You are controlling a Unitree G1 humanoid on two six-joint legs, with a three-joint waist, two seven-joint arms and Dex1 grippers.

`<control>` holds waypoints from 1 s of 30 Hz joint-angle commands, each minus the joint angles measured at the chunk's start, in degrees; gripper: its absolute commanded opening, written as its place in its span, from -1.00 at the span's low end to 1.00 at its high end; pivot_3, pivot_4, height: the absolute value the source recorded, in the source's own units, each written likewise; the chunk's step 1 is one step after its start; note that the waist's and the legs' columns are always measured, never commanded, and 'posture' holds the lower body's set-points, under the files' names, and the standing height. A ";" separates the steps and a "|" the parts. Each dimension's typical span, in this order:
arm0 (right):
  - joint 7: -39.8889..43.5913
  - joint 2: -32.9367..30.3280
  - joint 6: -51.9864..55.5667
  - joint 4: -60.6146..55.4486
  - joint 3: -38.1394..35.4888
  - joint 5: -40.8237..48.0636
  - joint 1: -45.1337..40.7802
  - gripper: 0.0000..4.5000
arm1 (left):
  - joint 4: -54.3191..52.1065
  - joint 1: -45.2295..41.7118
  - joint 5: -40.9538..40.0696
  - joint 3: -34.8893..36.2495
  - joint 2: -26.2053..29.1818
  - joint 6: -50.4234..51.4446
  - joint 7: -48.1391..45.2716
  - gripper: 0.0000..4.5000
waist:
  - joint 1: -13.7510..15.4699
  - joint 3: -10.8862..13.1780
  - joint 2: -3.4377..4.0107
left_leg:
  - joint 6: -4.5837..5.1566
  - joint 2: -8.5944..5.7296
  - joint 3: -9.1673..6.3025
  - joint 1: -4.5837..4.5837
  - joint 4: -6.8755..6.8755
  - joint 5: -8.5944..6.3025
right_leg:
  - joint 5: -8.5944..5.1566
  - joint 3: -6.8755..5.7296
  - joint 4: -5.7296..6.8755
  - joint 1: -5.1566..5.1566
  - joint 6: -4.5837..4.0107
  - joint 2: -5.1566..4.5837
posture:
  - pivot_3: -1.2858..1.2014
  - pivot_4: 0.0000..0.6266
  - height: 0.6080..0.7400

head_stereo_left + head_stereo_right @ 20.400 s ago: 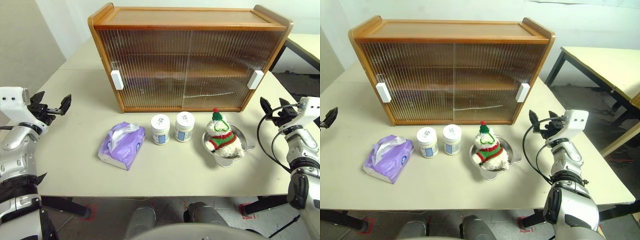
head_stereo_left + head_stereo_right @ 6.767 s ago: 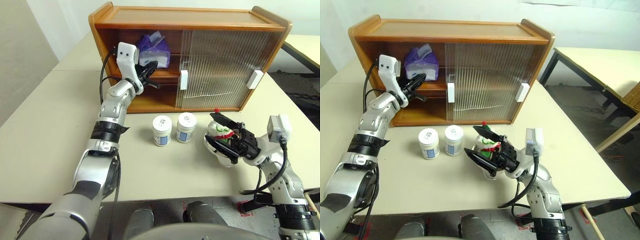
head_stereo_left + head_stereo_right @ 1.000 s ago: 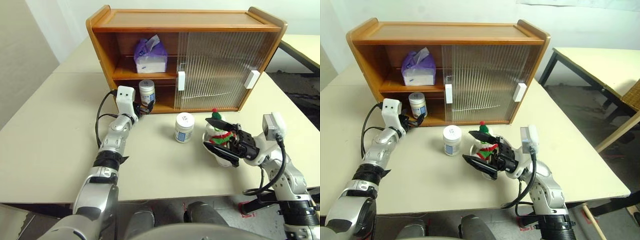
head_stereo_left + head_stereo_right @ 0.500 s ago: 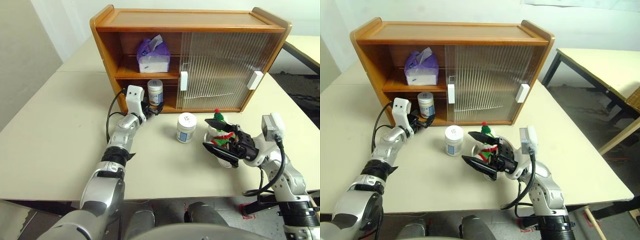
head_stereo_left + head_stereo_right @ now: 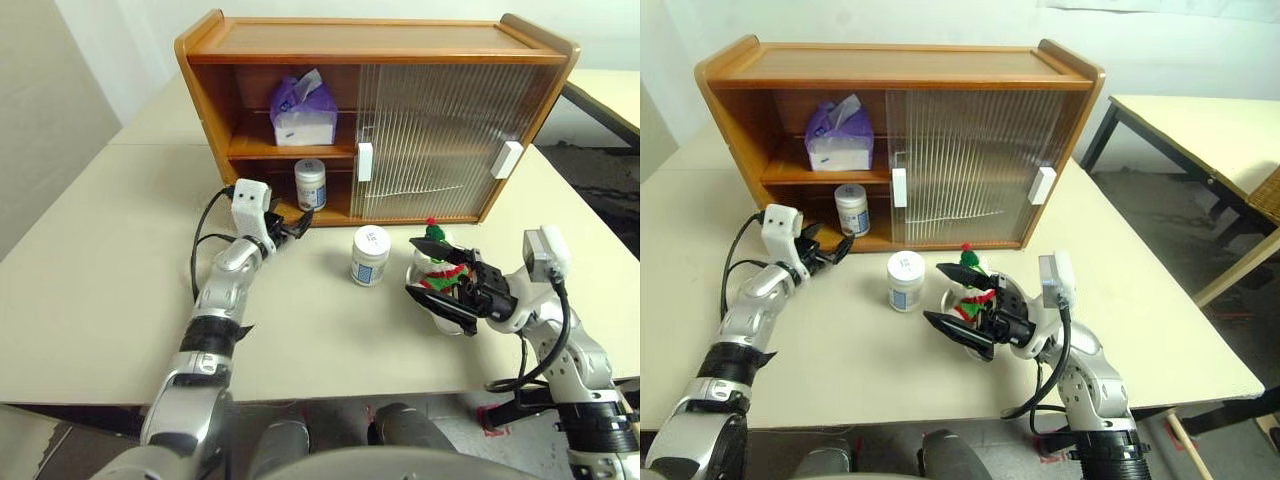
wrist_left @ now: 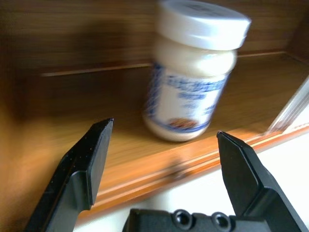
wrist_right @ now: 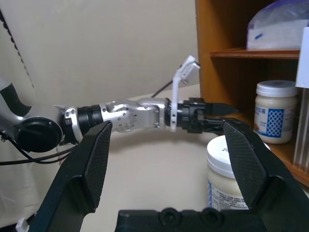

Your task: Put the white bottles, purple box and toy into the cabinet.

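Left claw hangs with its jaws spread and empty just outside the cabinet's open left half, as seen from the head camera, level with the lower shelf where one white bottle stands near the edge of the sliding door. On the upper shelf above it sits the purple box, a tuft of white tissue sticking up. The second white bottle stands on the table in front of the cabinet, near the middle of its front edge, with the toy just to its right in a steel bowl. Right claw is wide open over the toy, not closed on it. From the left wrist camera, the two black fingers stand far apart, nothing between them, pointing at the bottle on the lower shelf beyond the cabinet's front lip. From the right wrist camera, the right claw's fingers are likewise spread, framing the left arm reaching toward the cabinet, the shelved bottle and the lid of the bottle on the table.
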 commanded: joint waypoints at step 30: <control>0.31 0.69 -0.97 0.61 2.11 -1.36 -0.80 1.00 | 4.94 -7.15 16.99 -9.70 5.11 -3.99 8.68 -0.99 | 0.91 0.06 -0.11 | -0.03 0.04 -0.01 0.21 -0.35 0.01 | -0.02 0.00 -0.02 0.04 -0.28 -0.01 | -0.10 -1.00 1.00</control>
